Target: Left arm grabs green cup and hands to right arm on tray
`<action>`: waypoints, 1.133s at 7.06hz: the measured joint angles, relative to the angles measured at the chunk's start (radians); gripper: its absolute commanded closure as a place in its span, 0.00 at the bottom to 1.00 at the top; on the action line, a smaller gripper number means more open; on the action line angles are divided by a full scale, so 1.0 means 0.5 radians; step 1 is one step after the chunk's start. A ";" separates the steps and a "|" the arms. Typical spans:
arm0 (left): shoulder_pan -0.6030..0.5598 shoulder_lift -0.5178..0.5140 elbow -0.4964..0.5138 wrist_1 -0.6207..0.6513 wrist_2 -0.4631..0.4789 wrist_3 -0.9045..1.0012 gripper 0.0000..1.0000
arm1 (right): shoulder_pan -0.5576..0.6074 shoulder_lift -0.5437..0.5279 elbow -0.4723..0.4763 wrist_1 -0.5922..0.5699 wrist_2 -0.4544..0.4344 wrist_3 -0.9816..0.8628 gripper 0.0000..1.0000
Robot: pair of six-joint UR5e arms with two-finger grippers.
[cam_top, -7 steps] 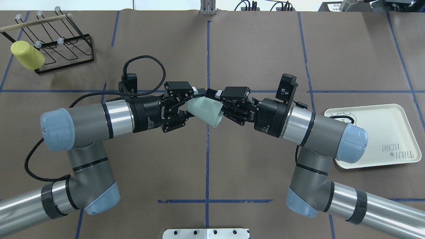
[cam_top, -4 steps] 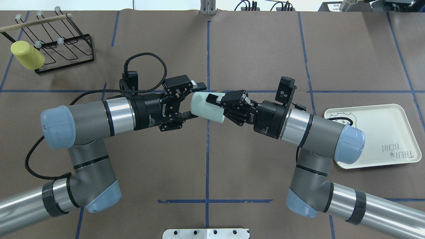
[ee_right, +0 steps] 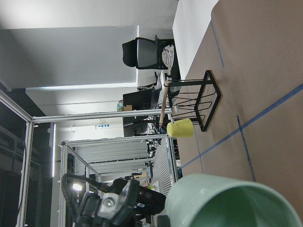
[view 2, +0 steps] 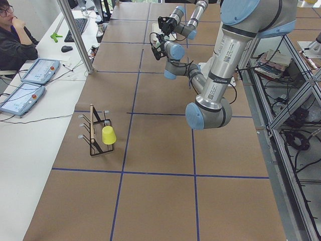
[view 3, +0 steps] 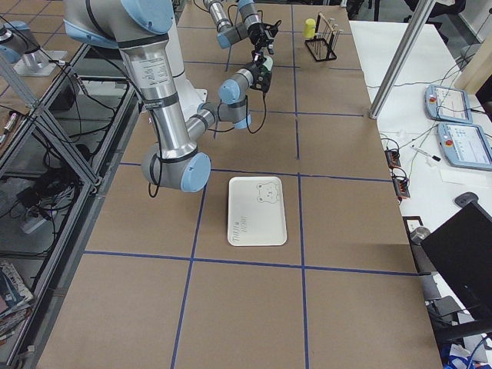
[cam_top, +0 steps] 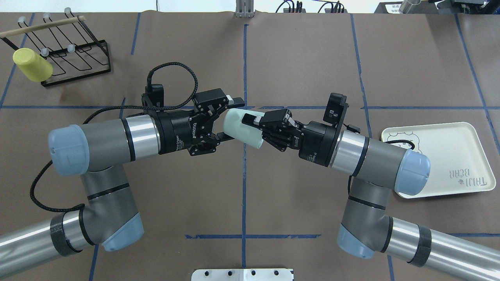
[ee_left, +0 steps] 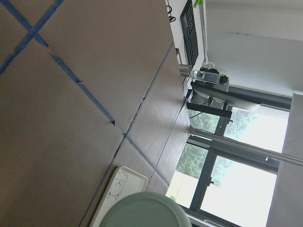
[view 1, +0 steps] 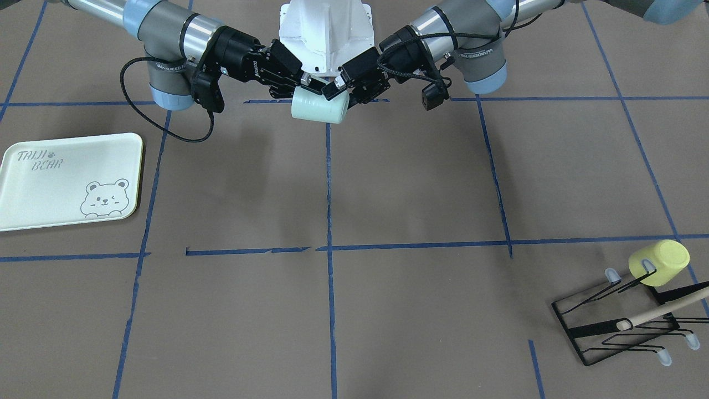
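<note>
The green cup (cam_top: 243, 128) lies on its side in the air above the table's middle, its base toward the left arm. My right gripper (cam_top: 252, 130) is shut on the cup's rim end, with one finger (cam_top: 249, 116) across its top. My left gripper (cam_top: 233, 119) is open, its fingers spread on either side of the cup's base without pressing it. The front-facing view shows the cup (view 1: 319, 108) hanging between both grippers. The cup's base (ee_left: 144, 212) fills the bottom of the left wrist view, and its rim (ee_right: 232, 201) the bottom of the right wrist view. The tray (cam_top: 449, 156) lies at the right, partly under the right arm.
A yellow-green cup (cam_top: 32, 64) hangs on a black wire rack (cam_top: 78, 54) at the far left corner. Blue tape lines cross the brown table cover. An operator sits at a desk beyond the table in the exterior left view.
My left gripper has opened and let go of the green cup. My right gripper has shut on it and now holds it alone; the cup has turned more level.
</note>
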 measured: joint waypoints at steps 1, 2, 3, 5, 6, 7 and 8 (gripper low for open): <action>0.000 -0.002 -0.002 -0.003 0.000 0.000 0.00 | -0.002 0.004 0.008 0.001 0.000 0.003 1.00; 0.000 -0.003 -0.002 -0.002 0.000 0.000 0.00 | -0.003 0.008 0.015 0.002 0.000 0.005 1.00; 0.000 -0.001 0.000 -0.002 0.000 0.000 0.00 | -0.003 0.008 0.015 0.003 -0.001 0.006 1.00; 0.000 -0.001 0.000 -0.002 0.000 0.000 0.00 | 0.001 0.001 0.015 0.002 -0.001 0.002 0.86; 0.000 -0.001 0.000 -0.002 0.000 0.000 0.00 | 0.002 0.000 0.014 0.002 -0.001 0.001 0.43; 0.000 -0.001 0.000 -0.002 0.000 0.000 0.00 | 0.002 -0.001 0.014 0.001 0.000 0.002 0.01; 0.000 -0.002 -0.001 -0.003 0.000 0.000 0.00 | 0.002 -0.004 0.012 -0.003 -0.001 0.002 0.00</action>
